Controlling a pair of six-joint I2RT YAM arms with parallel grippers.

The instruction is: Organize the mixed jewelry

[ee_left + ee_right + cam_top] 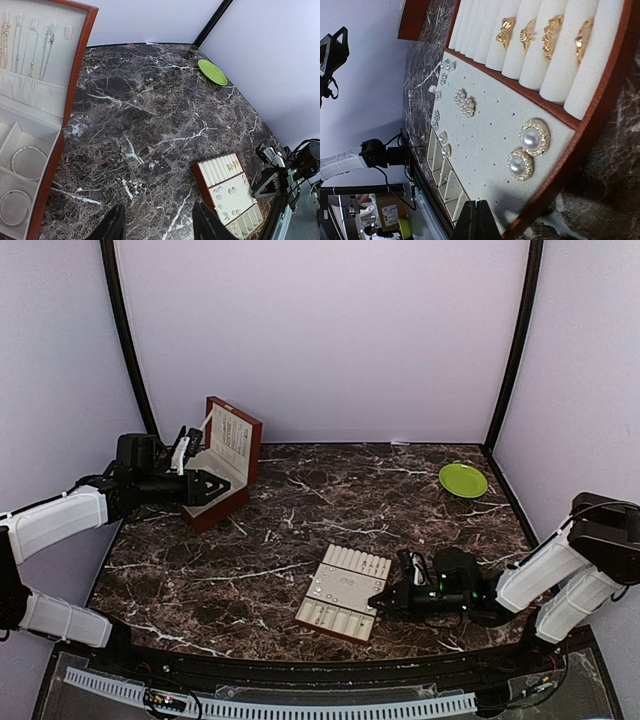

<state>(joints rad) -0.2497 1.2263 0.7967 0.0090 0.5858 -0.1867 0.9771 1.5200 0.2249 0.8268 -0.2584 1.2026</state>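
The cream slotted tray (330, 630) with a red-brown rim lies near the table's front. The mixed jewelry (340, 592) shows on it as tiny pale specks. In the right wrist view the tray (490, 140) holds two gold-rimmed pearl earrings (535, 136), a pearl cluster (464, 102), small studs and several gold rings (552, 35) in the roll slots. My right gripper (476, 220) is shut on a small pale piece of jewelry at the tray's right edge (378, 602). My left gripper (160, 227) is open and empty over bare table, beside the open wooden box (222, 462).
The box's interior (30, 100) holds hanging necklaces (30, 45) and two bangles (28, 162). A green plate (463, 480) sits at the back right, also in the left wrist view (212, 72). The tray shows at the left wrist view's lower right (199, 176). Dark marble table between.
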